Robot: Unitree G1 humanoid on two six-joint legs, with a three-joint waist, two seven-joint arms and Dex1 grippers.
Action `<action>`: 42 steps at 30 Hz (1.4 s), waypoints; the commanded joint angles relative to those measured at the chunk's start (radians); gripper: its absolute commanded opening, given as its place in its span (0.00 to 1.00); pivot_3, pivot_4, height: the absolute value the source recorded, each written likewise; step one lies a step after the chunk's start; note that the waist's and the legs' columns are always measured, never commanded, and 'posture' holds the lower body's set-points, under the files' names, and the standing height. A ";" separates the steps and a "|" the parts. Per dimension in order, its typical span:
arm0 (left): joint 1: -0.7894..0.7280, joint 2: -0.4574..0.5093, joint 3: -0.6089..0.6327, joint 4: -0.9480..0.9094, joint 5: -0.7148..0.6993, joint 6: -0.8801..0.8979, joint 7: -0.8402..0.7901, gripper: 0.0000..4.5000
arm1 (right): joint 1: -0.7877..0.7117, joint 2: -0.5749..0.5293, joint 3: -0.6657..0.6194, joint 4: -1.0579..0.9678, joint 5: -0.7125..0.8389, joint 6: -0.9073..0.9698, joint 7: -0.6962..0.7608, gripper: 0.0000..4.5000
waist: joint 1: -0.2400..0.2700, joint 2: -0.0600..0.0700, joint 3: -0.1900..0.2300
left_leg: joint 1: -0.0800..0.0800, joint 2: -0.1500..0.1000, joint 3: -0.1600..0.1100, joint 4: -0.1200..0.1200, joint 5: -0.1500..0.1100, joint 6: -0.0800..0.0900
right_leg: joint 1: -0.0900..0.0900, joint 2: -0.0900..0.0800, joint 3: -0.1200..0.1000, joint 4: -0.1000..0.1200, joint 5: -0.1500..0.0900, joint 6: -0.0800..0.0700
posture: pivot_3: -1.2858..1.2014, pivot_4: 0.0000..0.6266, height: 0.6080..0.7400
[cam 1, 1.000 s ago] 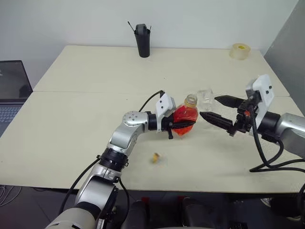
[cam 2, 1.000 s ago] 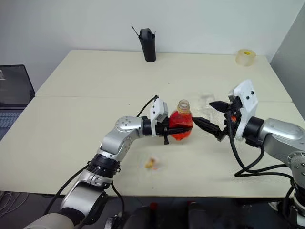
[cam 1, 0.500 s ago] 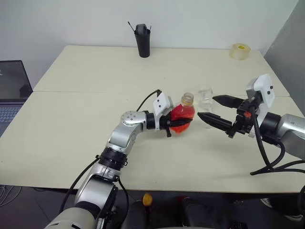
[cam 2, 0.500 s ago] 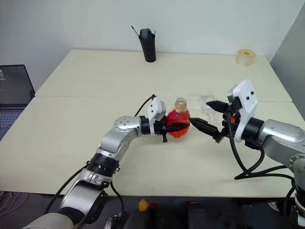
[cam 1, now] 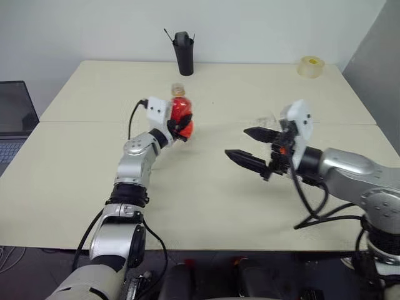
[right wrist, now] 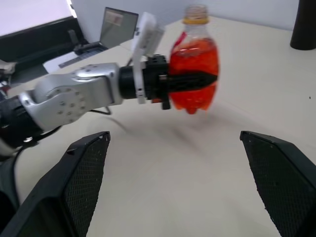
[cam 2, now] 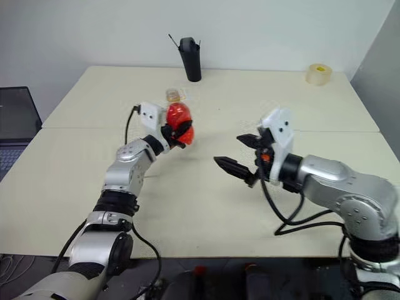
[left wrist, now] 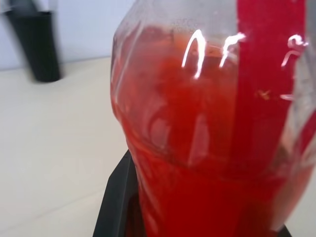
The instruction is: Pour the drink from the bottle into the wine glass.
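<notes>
The left pincer [cam 1: 180,128] is clenched round the belly of the bottle [cam 1: 180,116], holding it upright and clear of the bench [cam 1: 75,169], uncapped, on the robot's left side. The right pincer [cam 1: 249,147] hangs released, fingers spread wide and holding nothing, just in front of the wine glass [cam 1: 267,121], which stands on the bench well apart from the bottle. The bottle looks light and thin-walled, so a hard squeeze could push the drink [right wrist: 193,69] out of the open neck; the mid-body grip suits tilting. The glass is fragile, top-heavy and slippery, probably best steadied at its stem.
</notes>
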 commanded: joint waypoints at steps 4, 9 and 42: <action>0.111 0.030 0.059 -0.161 0.038 0.010 0.163 0.20 | -0.044 0.046 0.107 0.060 -0.183 -0.057 0.036 1.00 | 0.007 -0.001 0.000 | -0.002 -0.001 -0.001 0.001 0.001 -0.002 | -0.001 -0.002 -0.001 -0.001 0.000 0.000 | 0.52 0.24 1.00; 0.185 0.023 0.089 -0.225 0.067 0.003 0.285 0.20 | -0.056 0.086 0.146 0.082 -0.237 -0.066 0.095 1.00 | 0.005 -0.002 -0.001 | -0.002 -0.001 -0.002 0.001 0.001 -0.002 | -0.001 -0.002 -0.001 0.000 0.000 0.000 | 0.52 0.24 1.00; 0.486 0.107 0.206 -0.683 -0.083 0.312 0.268 0.99 | -0.121 0.134 0.189 0.191 -0.407 -0.097 0.381 1.00 | 0.001 -0.003 -0.002 | 0.000 0.000 -0.001 0.000 0.000 0.001 | -0.001 -0.003 -0.001 0.001 0.000 0.000 | 0.52 0.24 1.00</action>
